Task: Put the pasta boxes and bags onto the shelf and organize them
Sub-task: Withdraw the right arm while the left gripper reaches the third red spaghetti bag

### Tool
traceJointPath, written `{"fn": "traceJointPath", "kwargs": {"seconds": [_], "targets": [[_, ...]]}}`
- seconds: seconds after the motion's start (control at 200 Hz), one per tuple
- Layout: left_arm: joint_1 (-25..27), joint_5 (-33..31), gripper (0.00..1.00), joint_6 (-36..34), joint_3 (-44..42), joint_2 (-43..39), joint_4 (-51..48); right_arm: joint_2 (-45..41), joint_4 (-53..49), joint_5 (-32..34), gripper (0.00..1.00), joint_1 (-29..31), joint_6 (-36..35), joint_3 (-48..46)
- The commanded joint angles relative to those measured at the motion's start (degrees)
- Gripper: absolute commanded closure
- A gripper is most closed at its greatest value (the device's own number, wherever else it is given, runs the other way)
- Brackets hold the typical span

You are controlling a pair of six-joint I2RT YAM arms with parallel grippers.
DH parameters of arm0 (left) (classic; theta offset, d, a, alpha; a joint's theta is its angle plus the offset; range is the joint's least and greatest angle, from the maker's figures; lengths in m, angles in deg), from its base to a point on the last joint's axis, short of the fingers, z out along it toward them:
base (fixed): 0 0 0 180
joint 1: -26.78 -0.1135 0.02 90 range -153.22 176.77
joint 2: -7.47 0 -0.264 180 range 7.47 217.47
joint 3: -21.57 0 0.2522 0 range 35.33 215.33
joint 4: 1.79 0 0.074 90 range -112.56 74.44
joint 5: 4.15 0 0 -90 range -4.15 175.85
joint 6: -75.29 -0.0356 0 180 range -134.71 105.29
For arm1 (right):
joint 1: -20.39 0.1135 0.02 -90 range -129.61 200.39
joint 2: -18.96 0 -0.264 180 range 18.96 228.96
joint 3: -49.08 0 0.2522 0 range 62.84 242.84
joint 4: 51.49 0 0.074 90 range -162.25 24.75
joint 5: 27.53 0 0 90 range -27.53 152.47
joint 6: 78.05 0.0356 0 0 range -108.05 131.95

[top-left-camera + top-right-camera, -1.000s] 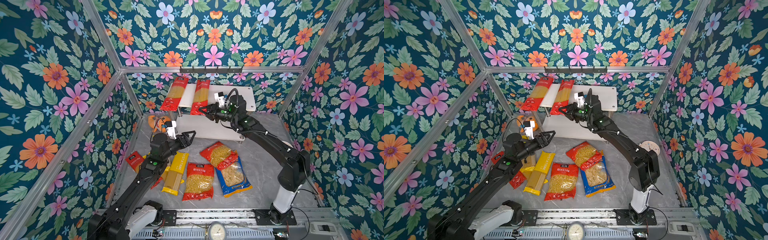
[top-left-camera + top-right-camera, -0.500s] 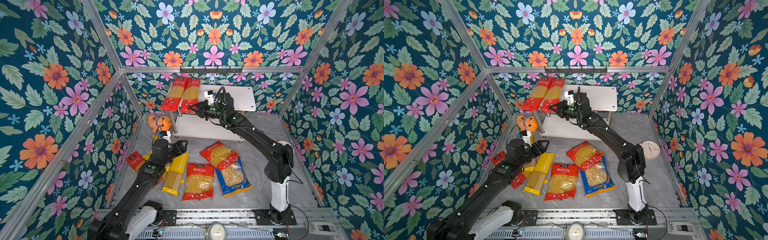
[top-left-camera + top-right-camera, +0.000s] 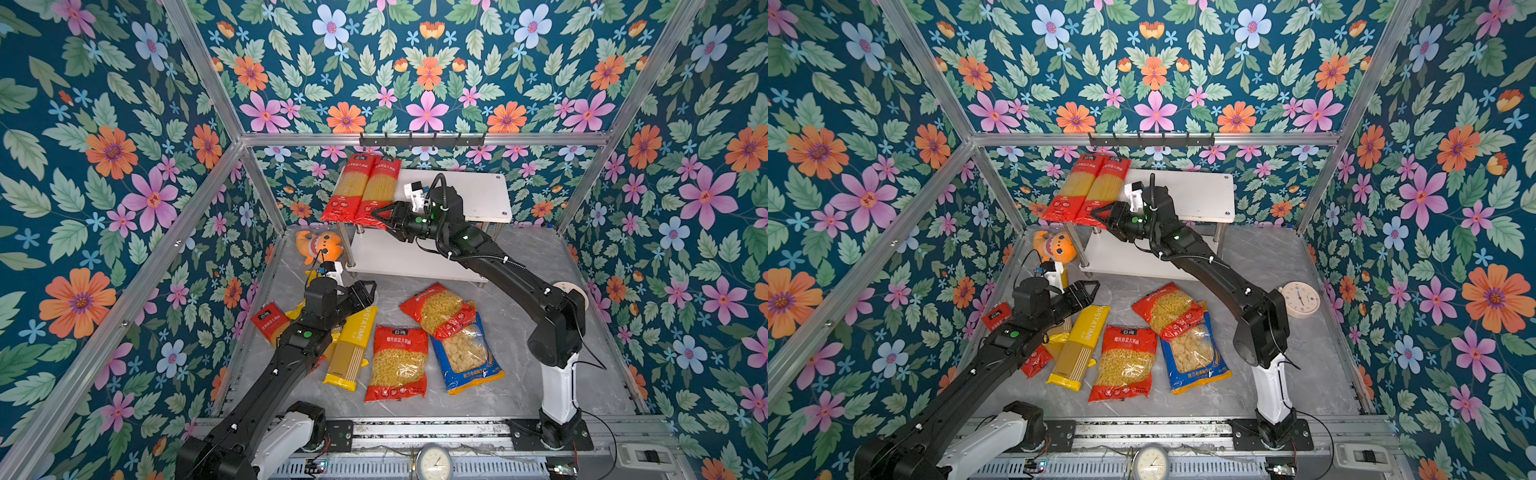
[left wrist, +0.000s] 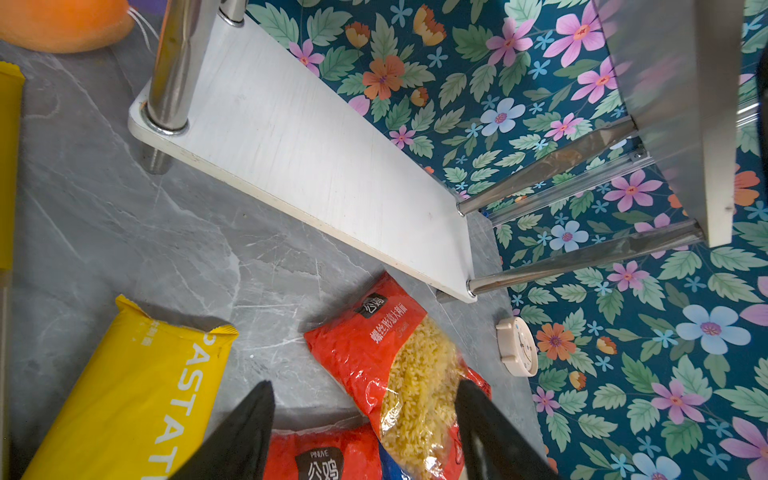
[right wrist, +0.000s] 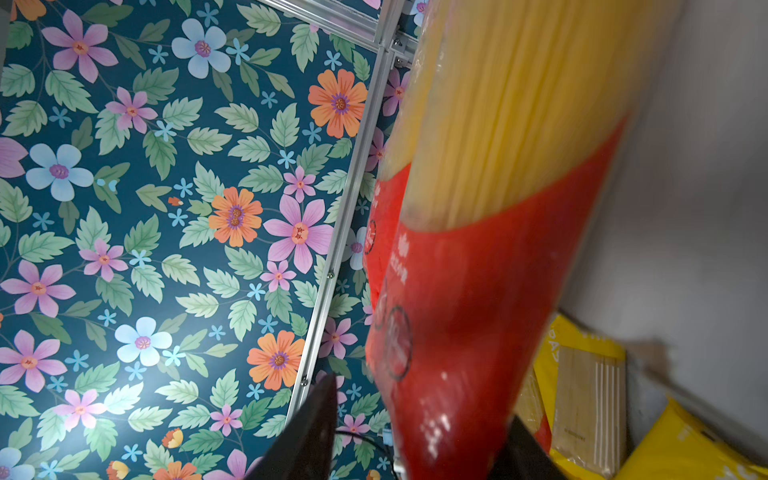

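my right gripper (image 3: 376, 215) sits at the near end of a red spaghetti pack (image 3: 379, 187) lying on the left end of the top board of the shelf (image 3: 478, 195). in the right wrist view its jaws straddle that red end, and wallpaper shows between one finger (image 5: 311, 428) and the wrapper, so i read them as parted rather than pinching. a second red spaghetti pack (image 3: 347, 189) lies right against it, side by side, both overhanging the board's front edge. my left gripper (image 3: 369, 291) hangs spread and empty above the marble floor, by the top of a yellow pastatime pack (image 3: 353, 345). beside that lie the near red short-pasta bag (image 3: 399, 361) and the far red short-pasta bag (image 3: 436, 307), whose corner overlaps the blue-and-yellow bag (image 3: 465, 353). a third red spaghetti pack (image 3: 270, 322) pokes out from under my left arm, and an orange plush toy (image 3: 318, 245) sits by the shelf's left leg
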Motion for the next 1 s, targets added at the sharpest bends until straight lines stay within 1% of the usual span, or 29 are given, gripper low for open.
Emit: {"fn": "traceJointPath", "kwargs": {"seconds": [0.0,0.11,0.225,0.315,0.425,0.495,0.55,0.69,0.75,0.805,0.995], "targets": [[-0.58,-0.01,0.28,-2.29,0.89,-0.2,-0.66,-3.9,2.49,-1.43,0.41,-0.09,-2.44,-4.68],[-2.38,0.41,0.28,-3.57,1.09,-0.19,-2.22,-9.45,3.92,-1.19,0.4,-0.09,-2.99,-14.22],[-5.99,-0.26,0.28,-5.34,0.94,-0.66,-5.53,-15.03,4.55,0.45,0.41,0.61,-3.42,-25.08],[-11.2,-2.16,0.26,-5.86,0.8,-0.49,-10.24,-17.69,2.34,5.02,0.42,2.89,-5.08,-32.54],[-19.22,-1.16,0.23,-4.84,-1.71,-0.25,-12.24,-16.4,0.37,7.81,0.43,6.66,-6.0,-37.36],[-23.91,-0.69,0.22,-4.09,-3.34,0.04,-12.9,-13.83,-0.39,8.45,0.44,8.89,-7.14,-37.72],[-26.46,-2.03,0.2,-4.2,-4.2,0.48,-13.65,-11.3,-2.8,8.83,0.45,10.24,-8.88,-36.2],[-28.92,-7.34,0.18,-4.24,-6.08,1.81,-13.62,-5.25,-7.27,6.56,0.46,11.98,-12.26,-30.99],[-29.58,-11.69,0.16,-3.83,-6.55,2.32,-14.57,-3.5,-8.03,5.29,0.46,12.12,-13.26,-29.51],[-31.31,-14.56,0.14,-3.17,-7.16,2.37,-15.21,-2.6,-9.38,5.3,0.47,12.12,-14.53,-28.4],[-41.32,-19.07,0.1,-3.89,-8.64,3.19,-15.05,-1.23,-11.47,5.28,0.47,12.11,-16.71,-27.49]]}}
